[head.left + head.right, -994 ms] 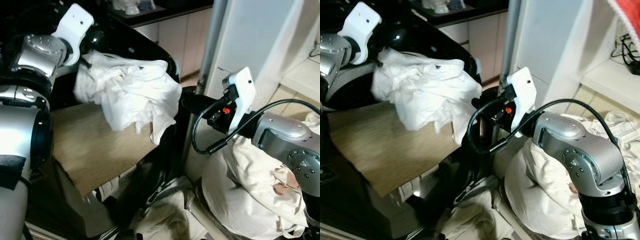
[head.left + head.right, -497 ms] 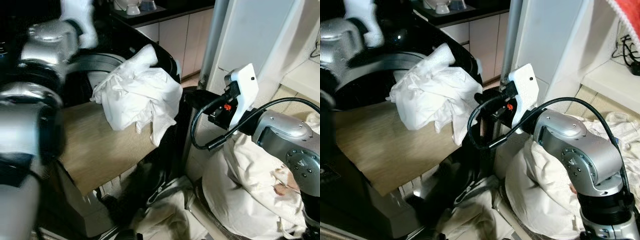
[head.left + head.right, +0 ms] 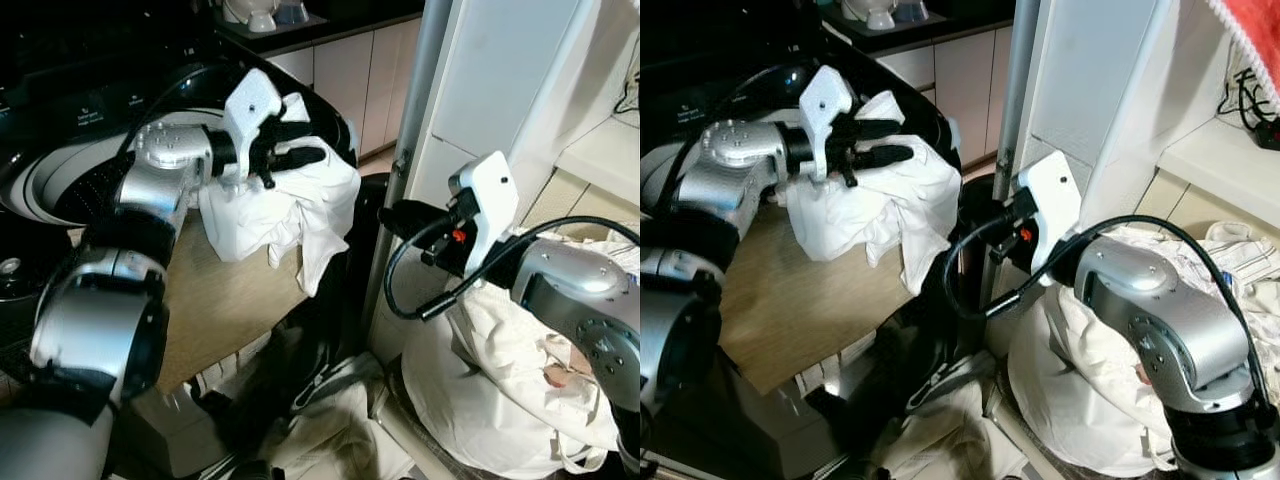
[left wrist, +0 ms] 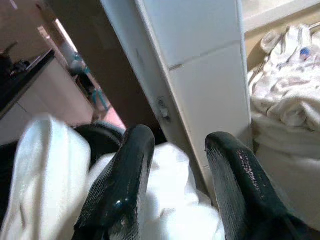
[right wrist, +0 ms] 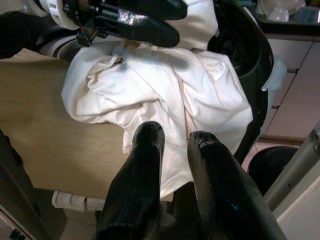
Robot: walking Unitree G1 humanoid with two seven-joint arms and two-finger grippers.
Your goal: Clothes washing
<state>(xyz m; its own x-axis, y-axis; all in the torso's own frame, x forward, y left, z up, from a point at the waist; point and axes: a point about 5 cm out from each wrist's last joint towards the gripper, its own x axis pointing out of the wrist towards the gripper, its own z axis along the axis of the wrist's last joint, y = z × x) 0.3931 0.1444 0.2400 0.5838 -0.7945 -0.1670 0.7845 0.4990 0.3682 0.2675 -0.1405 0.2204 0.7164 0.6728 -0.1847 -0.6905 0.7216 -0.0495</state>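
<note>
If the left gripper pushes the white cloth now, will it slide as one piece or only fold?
The white cloth is crumpled and droops over the washer's rim, so it would probably fold, not slide. The left gripper, fingers open above it, likely shifts only the top layers.

My left silver arm reaches forward and bends to the right across the far left of the scene. Its black two-fingered left gripper (image 3: 305, 143) points right, fingers parted with a gap between them and lying over a white crumpled cloth (image 3: 285, 210). My right silver arm comes in from the near right, elbow low, forearm raised. Its black two-fingered right gripper (image 3: 395, 215) points left, fingers slightly apart, holding nothing.
</note>
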